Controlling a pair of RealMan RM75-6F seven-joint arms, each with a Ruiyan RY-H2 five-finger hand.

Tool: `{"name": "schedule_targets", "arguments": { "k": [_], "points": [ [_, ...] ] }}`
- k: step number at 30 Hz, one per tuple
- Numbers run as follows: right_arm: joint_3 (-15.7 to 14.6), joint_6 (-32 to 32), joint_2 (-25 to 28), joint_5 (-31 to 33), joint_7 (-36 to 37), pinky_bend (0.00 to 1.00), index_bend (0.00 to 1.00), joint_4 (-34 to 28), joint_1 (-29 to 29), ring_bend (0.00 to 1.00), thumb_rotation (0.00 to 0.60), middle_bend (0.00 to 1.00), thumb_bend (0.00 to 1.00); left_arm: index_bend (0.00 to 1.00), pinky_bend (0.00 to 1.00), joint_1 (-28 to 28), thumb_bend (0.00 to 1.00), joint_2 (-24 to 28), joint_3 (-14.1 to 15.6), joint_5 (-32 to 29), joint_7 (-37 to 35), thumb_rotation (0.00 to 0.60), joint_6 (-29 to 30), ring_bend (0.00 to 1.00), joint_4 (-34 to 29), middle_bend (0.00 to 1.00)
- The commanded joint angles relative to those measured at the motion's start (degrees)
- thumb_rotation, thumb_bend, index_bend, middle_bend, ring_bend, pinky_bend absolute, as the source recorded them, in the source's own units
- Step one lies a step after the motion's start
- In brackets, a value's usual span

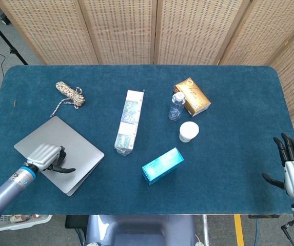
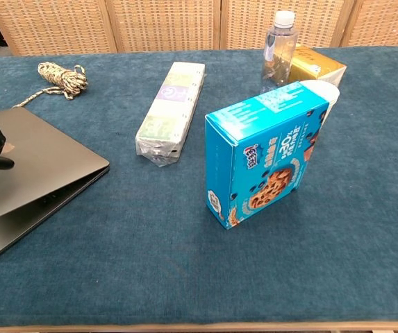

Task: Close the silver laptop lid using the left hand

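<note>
Silver-grey, the flat metal laptop [image 1: 59, 154] sat at the table's near-left corner, lid nearly down. We saw our left hand [image 1: 48, 158] pressing on it, fingers partly hidden. Our right hand [image 1: 293, 164] hung spread, empty. Box lettering was unreadable.

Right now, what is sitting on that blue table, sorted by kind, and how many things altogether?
Laptops: 1, the silver laptop, lid almost shut under the left hand
Boxes: 2, blue cookie box, gold box
Long wrapped packs: 1
Bottles: 1
White cups: 1
Rope coils: 1
Total: 7
</note>
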Motion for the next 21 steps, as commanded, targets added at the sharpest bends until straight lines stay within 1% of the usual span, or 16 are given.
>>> {"name": "schedule_targets", "arguments": {
  "k": [1,9,13,16,18,20,21],
  "points": [
    [0.02,-0.07,-0.01,0.06,0.02,0.0,0.0,0.02,0.03,0.0,0.6,0.0,0.0,0.81,0.62,1.18,0.0,-2.83,0.65,2.03,-2.48,0.161,0.6,0.7,3.68,0.65],
    [-0.02,-0.04,-0.02,0.0,-0.06,0.0,0.0,0.03,0.03,0.0,0.6,0.0,0.0,0.81,0.62,1.98,0.0,-5.22,1.01,3.98,-5.69,0.158,0.58,0.7,7.15,0.65],
    [0.04,0.07,0.02,0.06,0.05,0.0,0.0,0.02,-0.03,0.0,0.6,0.0,0.0,0.78,0.62,2.57,0.0,-5.0,0.71,5.57,-7.64,0.144,2.47,0.68,7.06,0.63],
    [0.08,0.08,0.04,0.11,0.13,0.0,0.0,0.03,-0.04,0.0,0.6,0.0,0.0,0.74,0.62,3.56,0.0,-3.8,0.18,8.27,-11.08,0.134,6.42,0.6,5.87,0.55],
    [0.05,0.07,0.04,0.03,0.14,0.0,0.0,0.01,-0.01,0.0,0.6,0.0,0.0,0.72,0.61,4.68,0.0,-2.25,-0.03,11.12,-14.99,0.126,10.63,0.54,4.75,0.5],
    [0.0,0.12,0.05,-0.11,0.12,0.0,0.0,-0.04,-0.01,0.0,0.6,0.0,0.0,0.7,0.55,5.7,0.0,-0.48,-0.09,13.59,-18.59,0.119,14.47,0.49,3.98,0.45],
    [-0.02,0.17,0.05,-0.17,0.11,0.0,0.0,-0.06,-0.02,0.0,0.6,0.0,0.0,0.68,0.5,6.18,0.0,0.37,-0.06,14.6,-20.02,0.118,16.13,0.45,3.69,0.4]
  ]
}}
